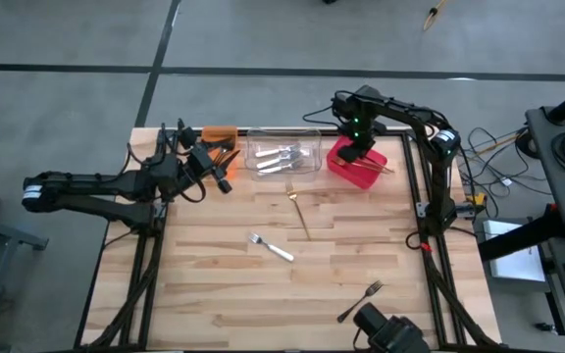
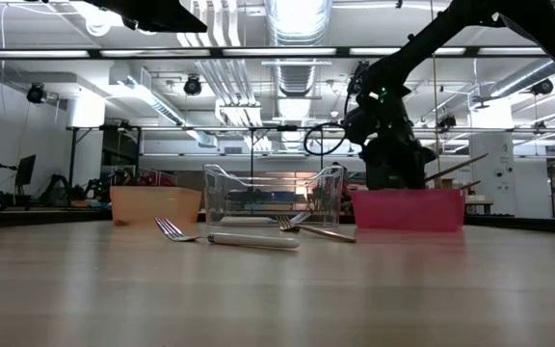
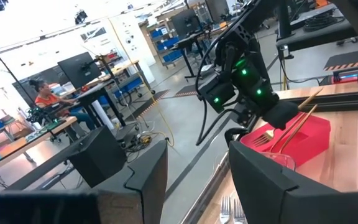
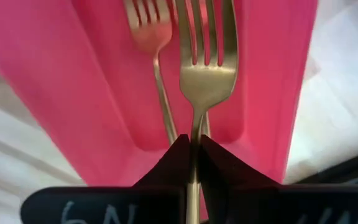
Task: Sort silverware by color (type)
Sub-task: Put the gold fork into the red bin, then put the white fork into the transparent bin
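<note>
Slim gold metal fork [image 4: 205,74] pinched between right gripper [image 4: 194,152] fingers, over red plastic bin [image 4: 92,93]; left gripper [image 3: 197,180] fingers spread.

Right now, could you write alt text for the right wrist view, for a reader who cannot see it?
The right gripper is shut on a gold fork, held over the red bin. A second gold fork lies inside the bin.

Right gripper [image 1: 358,149] over red bin [image 1: 357,167]; three forks on table [image 1: 214,275].
</note>
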Tool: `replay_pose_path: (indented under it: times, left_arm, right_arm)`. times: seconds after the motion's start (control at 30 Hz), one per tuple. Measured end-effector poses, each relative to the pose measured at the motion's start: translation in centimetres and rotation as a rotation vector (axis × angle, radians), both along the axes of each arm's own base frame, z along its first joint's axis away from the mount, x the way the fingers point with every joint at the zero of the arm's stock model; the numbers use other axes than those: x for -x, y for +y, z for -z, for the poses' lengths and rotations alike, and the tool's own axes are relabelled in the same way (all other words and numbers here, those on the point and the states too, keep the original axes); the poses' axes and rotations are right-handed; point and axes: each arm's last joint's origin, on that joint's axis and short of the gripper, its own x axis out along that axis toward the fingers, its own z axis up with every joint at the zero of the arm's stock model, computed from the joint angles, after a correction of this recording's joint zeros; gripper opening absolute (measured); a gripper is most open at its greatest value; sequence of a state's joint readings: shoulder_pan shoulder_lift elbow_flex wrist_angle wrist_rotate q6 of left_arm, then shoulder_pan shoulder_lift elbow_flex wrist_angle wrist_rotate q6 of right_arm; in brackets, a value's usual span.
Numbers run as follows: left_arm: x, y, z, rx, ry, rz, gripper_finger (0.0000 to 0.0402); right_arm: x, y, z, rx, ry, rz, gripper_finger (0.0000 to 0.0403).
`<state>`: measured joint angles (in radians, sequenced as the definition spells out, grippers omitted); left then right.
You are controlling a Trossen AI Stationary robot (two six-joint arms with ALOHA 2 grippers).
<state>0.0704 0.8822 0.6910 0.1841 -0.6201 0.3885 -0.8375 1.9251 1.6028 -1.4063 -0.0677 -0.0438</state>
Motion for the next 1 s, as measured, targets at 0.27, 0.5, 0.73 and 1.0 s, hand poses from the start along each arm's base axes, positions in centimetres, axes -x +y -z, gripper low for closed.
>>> replay_pose_path:
  times: [0.27, 0.5, 0.73, 1.0]
  left_arm:
    - [0.0, 0.0, 0.1, -0.003, 0.009, 0.000, 0.0153]
    - [0.0, 0.0, 0.1, -0.013, 0.020, 0.000, 0.0153]
    - [0.0, 0.0, 0.1, -0.013, 0.027, 0.000, 0.0153]
    - [0.0, 0.0, 0.2, -0.012, 0.034, 0.000, 0.0153]
  right_arm:
    - [-0.5, -0.2, 0.1, 0.032, -0.031, 0.004, 0.0013]
    - [-1.0, 0.2, 0.1, 0.035, -0.044, -0.012, 0.0017]
    - [-1.4, 0.3, 0.2, 0.047, -0.056, -0.025, 0.0078]
    - [-1.4, 0.3, -0.3, 0.063, -0.072, -0.029, 0.0107]
